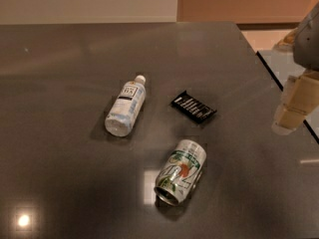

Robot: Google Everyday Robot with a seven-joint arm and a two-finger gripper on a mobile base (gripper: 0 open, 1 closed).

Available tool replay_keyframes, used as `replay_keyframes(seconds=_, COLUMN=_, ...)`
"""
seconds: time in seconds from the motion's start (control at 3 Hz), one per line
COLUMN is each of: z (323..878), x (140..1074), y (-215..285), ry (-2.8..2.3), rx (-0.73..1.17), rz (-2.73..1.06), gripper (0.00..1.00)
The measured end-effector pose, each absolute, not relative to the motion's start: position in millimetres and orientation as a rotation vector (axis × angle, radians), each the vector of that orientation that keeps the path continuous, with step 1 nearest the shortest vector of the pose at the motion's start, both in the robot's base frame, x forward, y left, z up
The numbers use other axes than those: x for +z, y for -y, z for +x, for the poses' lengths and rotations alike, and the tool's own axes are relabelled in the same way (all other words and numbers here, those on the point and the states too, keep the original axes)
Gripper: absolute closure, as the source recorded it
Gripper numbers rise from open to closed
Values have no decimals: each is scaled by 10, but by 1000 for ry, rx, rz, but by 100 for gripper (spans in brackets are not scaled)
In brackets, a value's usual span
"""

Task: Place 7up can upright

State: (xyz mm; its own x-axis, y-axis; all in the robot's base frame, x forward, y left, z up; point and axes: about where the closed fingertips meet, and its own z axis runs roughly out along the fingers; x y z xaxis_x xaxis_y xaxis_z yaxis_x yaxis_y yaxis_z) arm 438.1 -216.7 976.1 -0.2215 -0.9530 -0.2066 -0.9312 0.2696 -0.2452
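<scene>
The 7up can (181,172) lies on its side on the dark grey table (60,83), front of centre, with its open end toward the camera and its green-and-white label with a red dot facing up. My gripper (294,108) hangs at the right edge of the view, above the table's right edge, well to the right of the can and apart from it. Nothing is in it.
A clear plastic bottle with a white cap (126,106) lies on its side left of centre. A small black packet (194,106) lies between the bottle and my gripper, behind the can. The table's right edge (279,83) runs diagonally under my arm.
</scene>
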Motion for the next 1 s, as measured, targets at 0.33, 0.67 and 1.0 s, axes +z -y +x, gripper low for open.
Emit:
replay_keyframes(seconds=0.33, z=4381, x=9761, y=2167, ry=-2232, rx=-98, rz=-1725, gripper=0)
replay_keyframes(seconds=0.67, z=4316, x=9749, y=2021, ry=-2165, rx=-99, rz=-1819, gripper=0)
replay_keyframes(seconds=1.0, z=4129, x=9724, y=1748, ry=-2015, rx=-77, rz=-1997, gripper=0)
